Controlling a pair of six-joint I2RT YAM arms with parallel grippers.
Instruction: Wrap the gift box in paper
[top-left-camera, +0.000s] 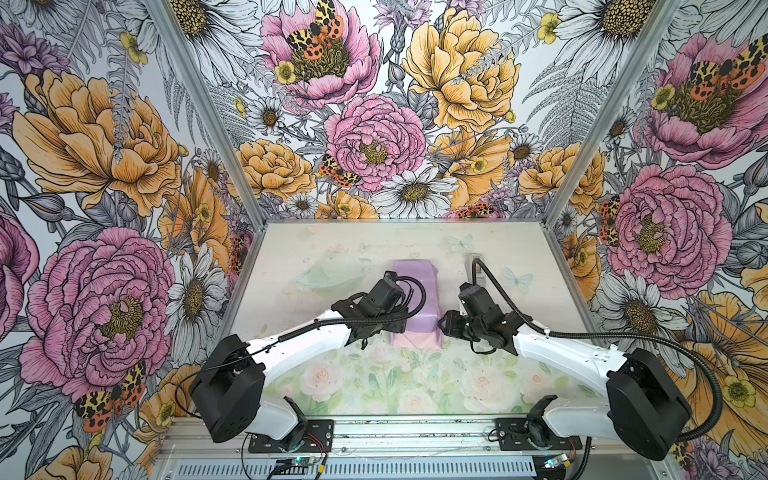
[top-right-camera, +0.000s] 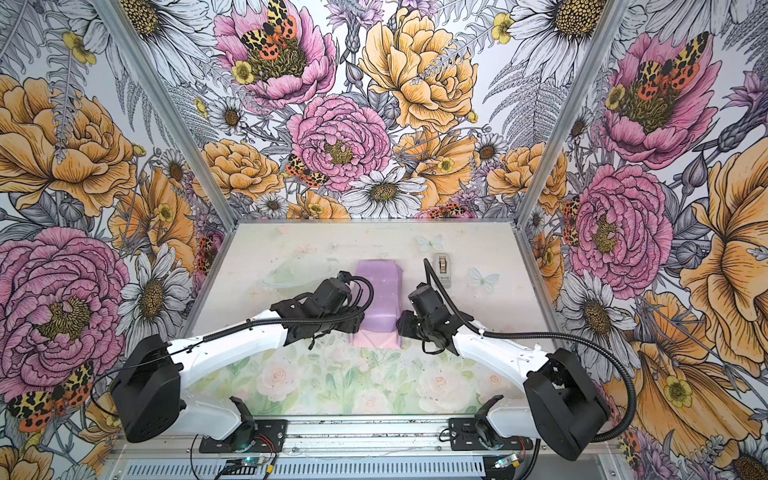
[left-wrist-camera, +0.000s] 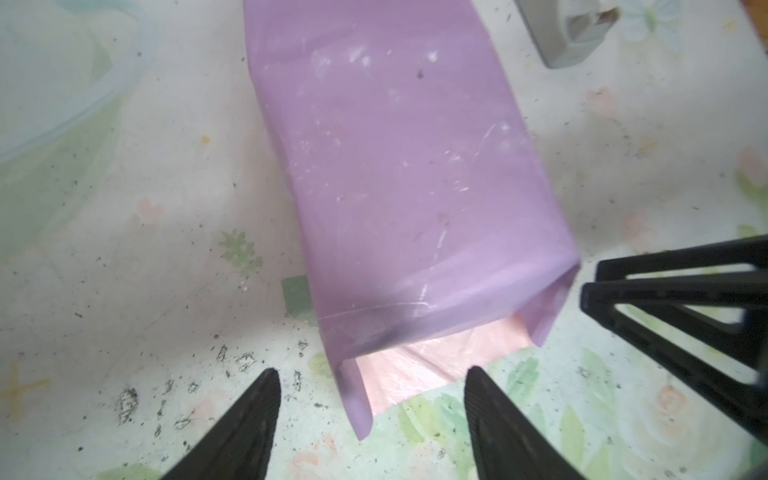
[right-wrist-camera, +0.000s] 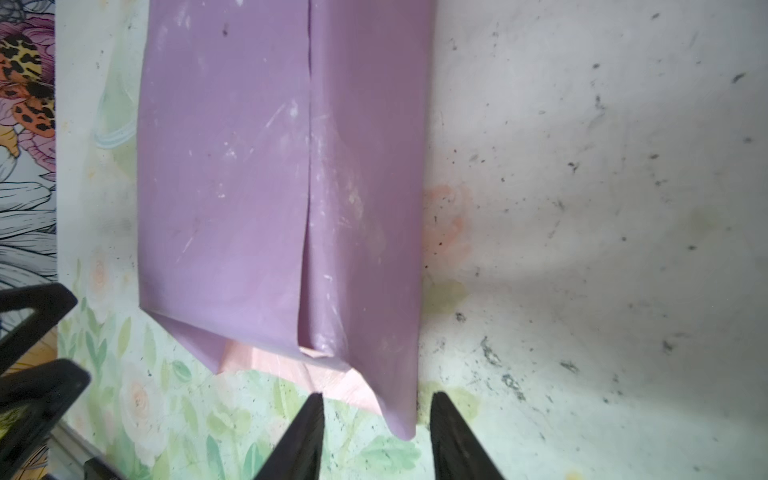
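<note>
— Where does it lie?
— Mid-table (top-left-camera: 332, 249): one paper (left-wrist-camera: 415, 166) sheet folded around one gift box (top-left-camera: 415, 291), which shows only as a lilac block.
— How would it handle?
— The paper looks thin, limp and tearable; I'd pinch the loose near-end flaps. The box seems stiff and light.
— And the arms?
— Two: left end effector (left-wrist-camera: 372, 370) and right end effector (right-wrist-camera: 377, 395), both spread and empty, flanking that end. One tape dispenser (top-right-camera: 442, 268) sits beyond.

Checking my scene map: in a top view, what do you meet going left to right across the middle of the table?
In order: left end effector, paper-wrapped gift box, right end effector, grey tape dispenser.
</note>
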